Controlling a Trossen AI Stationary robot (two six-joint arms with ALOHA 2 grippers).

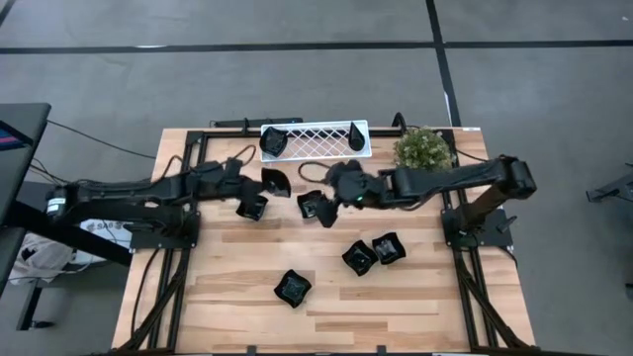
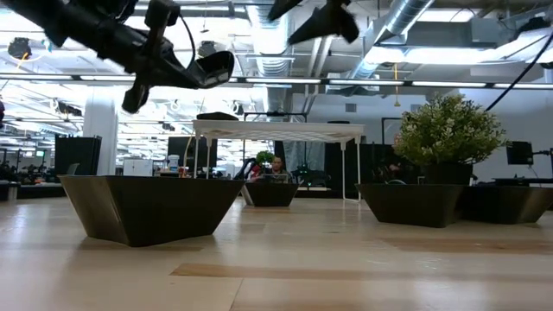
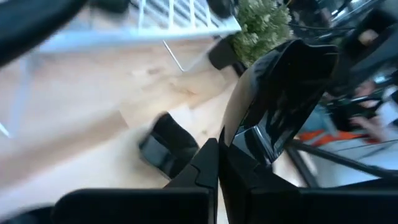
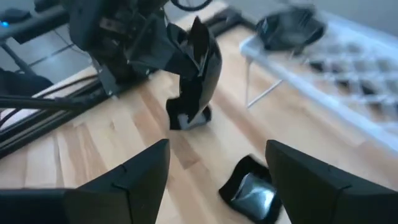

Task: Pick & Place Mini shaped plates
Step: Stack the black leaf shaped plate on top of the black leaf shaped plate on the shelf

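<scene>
Overhead, I see the white lattice tray (image 1: 315, 139) along the table's far edge with two mini shaped plates in it, a squarish one (image 1: 273, 141) at its left end and a teardrop one (image 1: 356, 135) toward its right. Just right of it stands the green plant (image 1: 424, 148). My left gripper (image 1: 265, 181) sits pinched on a plate (image 1: 274, 181) just short of the tray, and my right gripper (image 1: 332, 188) hangs spread above another plate (image 1: 316, 207) mid-table. More plates lie loose: one (image 1: 252, 208) under the left arm, a touching pair (image 1: 372, 252) to the right, one (image 1: 292, 288) nearer the front. The front strip of wood is bare.

At table level, the held plate (image 2: 210, 69) rides high above a large near plate (image 2: 151, 207).

Through the left wrist, the fingers (image 3: 208, 168) are pressed together on the glossy plate (image 3: 280, 93).

Through the right wrist, the fingers (image 4: 137, 177) stand wide apart over a plate (image 4: 252, 190) on the wood.
</scene>
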